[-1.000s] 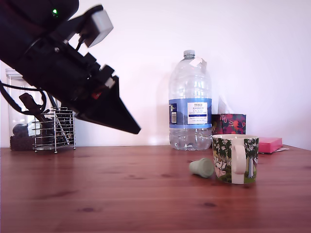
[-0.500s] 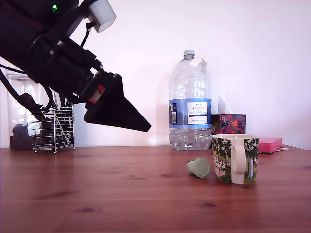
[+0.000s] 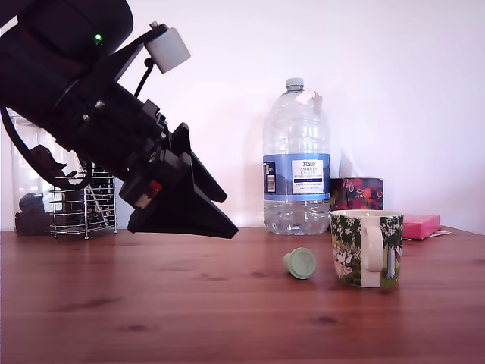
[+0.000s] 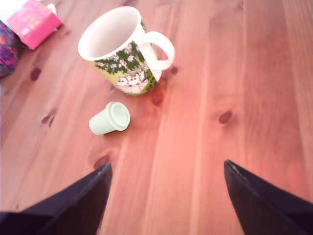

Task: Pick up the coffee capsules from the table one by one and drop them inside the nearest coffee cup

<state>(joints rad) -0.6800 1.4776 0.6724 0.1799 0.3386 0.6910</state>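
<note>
A pale mint green capsule [image 3: 301, 263] [image 4: 109, 118] lies on its side on the reddish wooden table [image 3: 151, 303] [image 4: 254, 73], just off the exterior view's left of the tree-printed white mug [image 3: 367, 248] [image 4: 122, 49], not touching it. The mug stands upright with its cream handle facing the exterior camera, and what shows of its inside is bare. My gripper [image 3: 227, 216] [image 4: 166, 164] hangs open above the table, well to the exterior view's left of the capsule, nothing between its black fingers. No black capsule shows in either view.
A large clear water bottle [image 3: 296, 163] stands behind the mug. A floral tissue box [image 3: 356, 193] [image 4: 7, 49] and a pink box [image 3: 421, 225] [image 4: 33, 20] sit at the back right in the exterior view. A wire rack [image 3: 83, 203] stands at the back left.
The mint capsule has rolled a little away from the mug, towards the exterior view's left. My gripper has turned, dropped lower and shifted slightly right, towards the capsule.
</note>
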